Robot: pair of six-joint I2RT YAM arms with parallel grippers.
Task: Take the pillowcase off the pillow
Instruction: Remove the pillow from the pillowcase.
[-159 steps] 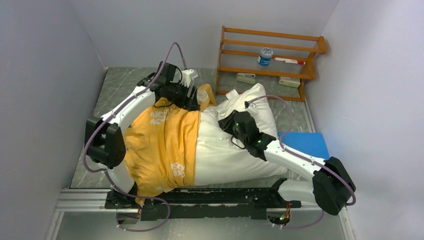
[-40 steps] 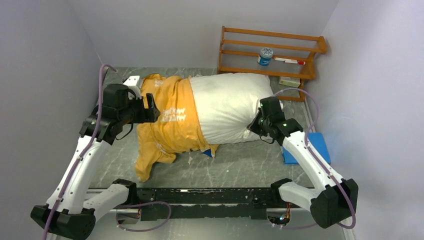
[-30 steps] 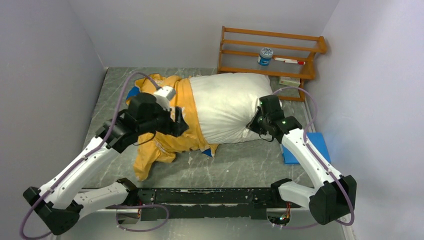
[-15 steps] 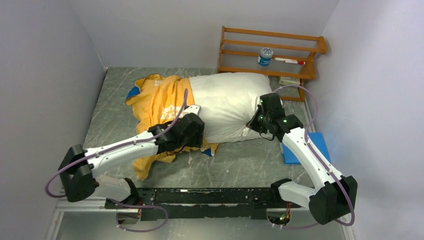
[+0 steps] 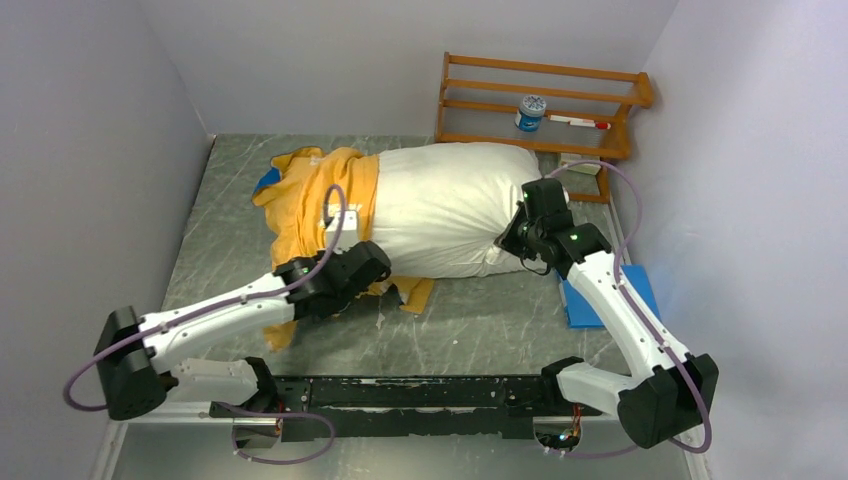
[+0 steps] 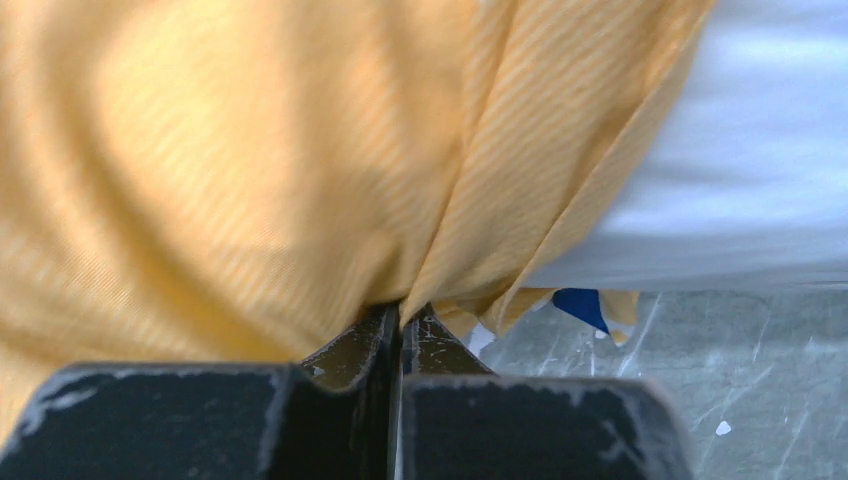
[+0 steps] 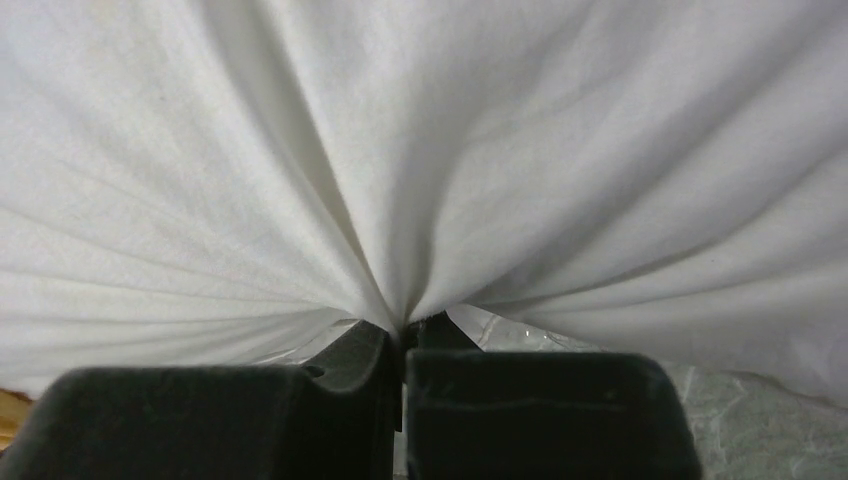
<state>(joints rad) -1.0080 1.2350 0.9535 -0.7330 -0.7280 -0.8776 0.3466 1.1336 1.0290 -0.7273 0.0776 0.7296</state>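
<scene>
Two pincers, both closed on cloth, as I see it. Left gripper (image 6: 400,322) clamped on yellow-orange pillowcase (image 5: 318,200) at near hem, fabric bunched into tips. Right gripper (image 7: 404,328) clamped on white pillow (image 5: 440,210) at right end, pleats fanning from tips. Pillowcase covers only left part of pillow, right part bare. Both lie across far half of table (image 5: 480,320). Blue pad (image 5: 580,310) right, beside right arm. Wooden shelf (image 5: 540,100) far right.
</scene>
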